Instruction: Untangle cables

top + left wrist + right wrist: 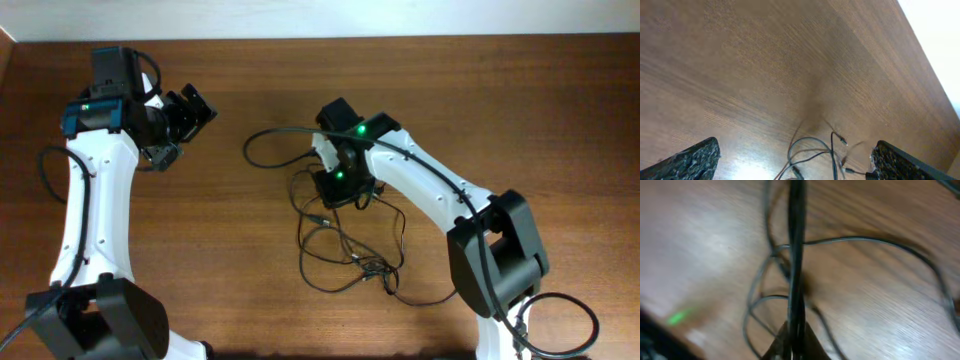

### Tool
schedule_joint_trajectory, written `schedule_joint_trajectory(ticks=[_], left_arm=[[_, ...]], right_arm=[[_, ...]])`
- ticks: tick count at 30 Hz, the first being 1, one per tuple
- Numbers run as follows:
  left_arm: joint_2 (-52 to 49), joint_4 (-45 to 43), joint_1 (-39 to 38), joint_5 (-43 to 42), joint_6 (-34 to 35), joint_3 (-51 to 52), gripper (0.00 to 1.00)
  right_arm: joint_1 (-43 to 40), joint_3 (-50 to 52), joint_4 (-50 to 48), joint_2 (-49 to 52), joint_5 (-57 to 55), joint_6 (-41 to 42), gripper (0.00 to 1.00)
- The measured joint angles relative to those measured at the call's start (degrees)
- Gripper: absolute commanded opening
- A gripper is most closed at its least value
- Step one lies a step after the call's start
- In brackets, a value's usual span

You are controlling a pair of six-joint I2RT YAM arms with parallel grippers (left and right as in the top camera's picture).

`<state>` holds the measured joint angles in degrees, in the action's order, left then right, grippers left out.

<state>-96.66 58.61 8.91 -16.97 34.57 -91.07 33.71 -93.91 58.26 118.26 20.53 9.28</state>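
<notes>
The surface [250,60] is bare and looks slick, so my main worry is that the whole heap slides instead of loosening. The cables [372,265] lie just off centre toward 4 o'clock. One long loop reaches out at the bundle's 10 o'clock, and there is a tight cluster at its 5 o'clock.

My right gripper [340,188] sits at the bundle's 12 o'clock, closed down on what looks like a single strand. In my wrist view that strand runs straight up from the fingertips. If I pull from here with nothing pinning the rest, I judge that the cluster will cinch tighter. A strand this thin could also slip out of the pinch.

My left gripper [185,112] hangs at the surface's 10 o'clock with its jaws spread wide, holding nothing and well apart from the cables.

The right wrist view is blurred, so I can't tell whether one strand or two are pinched. From overhead, the right gripper itself hides the grasp point. I also can't sort out which end belongs to which strand.
</notes>
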Motion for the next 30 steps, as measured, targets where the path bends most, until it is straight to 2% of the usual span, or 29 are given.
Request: schedule_joint_trajectory(ticks=[3,7,9,11,13,20,23,24,25,26,27,30], left_arm=[[0.0,2.08,0.0,0.13,0.0,0.0,0.99],[0.0,3.93,0.0,-0.07,-1.49,0.0,0.99],[0.0,3.74,0.02,-3.72,-4.33,0.02,0.98],[0.0,3.69,0.02,-7.45,-5.97,0.02,0.85],[0.0,3.65,-0.11,-11.04,-6.78,0.04,0.79],[-0.11,1.05,-3.52,-15.08,-8.0,6.27,0.73],[-0.11,-0.09,-3.65,-14.97,-8.0,8.0,0.73],[-0.11,-0.17,-3.65,-14.64,-8.0,8.09,0.74],[-0.11,-0.24,-3.65,-14.43,-8.0,8.09,0.75],[-0.11,-0.28,-3.65,-14.29,-8.0,8.09,0.76],[-0.11,-0.33,-3.67,-14.27,-8.0,8.09,0.78],[-0.11,-0.37,-4.04,-14.08,-8.0,8.09,0.81]], right_arm=[[-0.7,-1.79,0.7,0.0,6.27,0.0,0.04],[-5.18,-9.07,1.07,0.0,17.94,0.17,0.04],[-8.22,-12.79,1.14,-0.15,22.34,0.2,0.04],[-9.25,-13.84,1.31,-0.33,23.41,0.17,0.04],[-9.55,-14.32,1.53,-0.59,24.81,-0.11,0.04],[-9.29,-14.32,1.66,-2.43,29.75,-11.93,0.07],[-9.29,-14.34,-2.19,-3.21,24.94,-12.04,0.07],[-9.29,-14.36,-4.76,-3.26,20.02,-10.45,0.17],[-9.29,-14.43,-7.3,-3.26,14.19,-7.72,0.43],[-9.29,-14.43,-9.55,-3.26,8.72,-5.2,0.81],[-9.29,-14.47,-11.06,-3.26,5.64,-3.67,0.99],[-9.29,-14.71,-11.08,-3.26,-5.05,-0.13,0.99]])
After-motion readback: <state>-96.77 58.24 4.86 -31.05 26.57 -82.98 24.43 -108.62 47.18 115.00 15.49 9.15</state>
